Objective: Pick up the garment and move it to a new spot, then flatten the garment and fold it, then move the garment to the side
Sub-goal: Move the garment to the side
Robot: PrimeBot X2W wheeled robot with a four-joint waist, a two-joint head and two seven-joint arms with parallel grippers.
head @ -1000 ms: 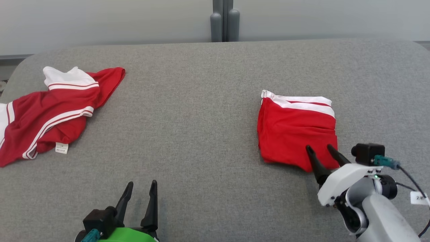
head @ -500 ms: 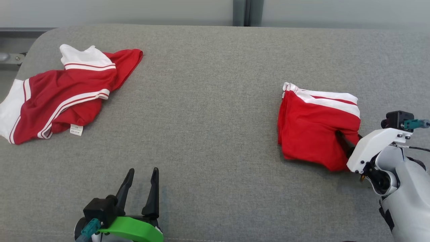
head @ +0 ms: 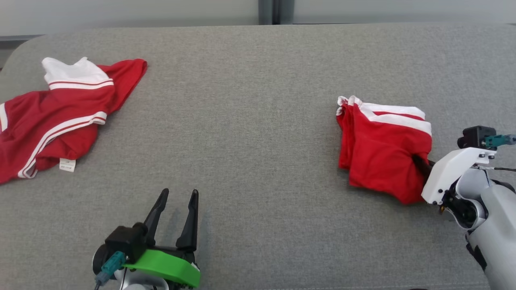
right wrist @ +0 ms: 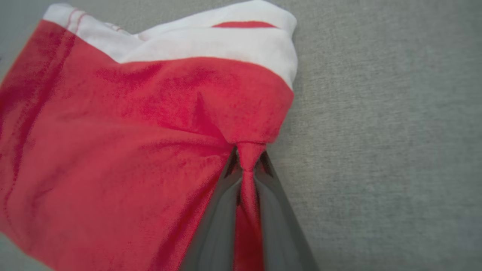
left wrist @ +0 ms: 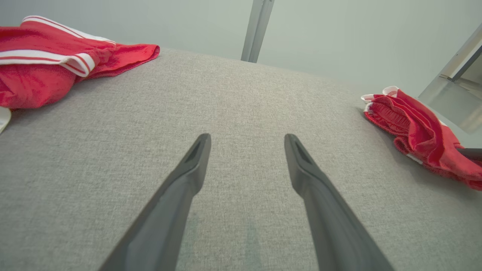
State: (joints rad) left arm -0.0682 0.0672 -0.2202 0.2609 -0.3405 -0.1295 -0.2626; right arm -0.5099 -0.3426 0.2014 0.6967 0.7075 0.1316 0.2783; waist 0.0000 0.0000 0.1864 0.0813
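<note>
- Right hand (right wrist: 248, 154): clamped on a pinch of red cloth at the right edge of the folded garment (head: 383, 149). The fabric bunches up between the fingers (right wrist: 220, 218).
- This looks like the last step, shifting the folded piece aside. The fold reads as done, with the white band on the far edge.
- You can't tell from the wrist view how many layers are in the pinch. If it's only the top one, a lift will peel the fold open.
- So drag low, don't hoist. Slide it slowly along the desk (head: 258, 121) to the right, in line with the fingers, so the stack trails flat.
- The left edge of the stack is a bit splayed. Watch it and stop if the layers slip apart.
- Release once the cloth lies slack, then back out along the finger line to avoid a snag.
- Left hand (head: 179, 191): spread wide, empty, over bare desk at the near edge, well apart from the garment. Leave it parked.
- Second red-and-white garment (head: 60, 117): crumpled at far left, well clear. Ignore it.
</note>
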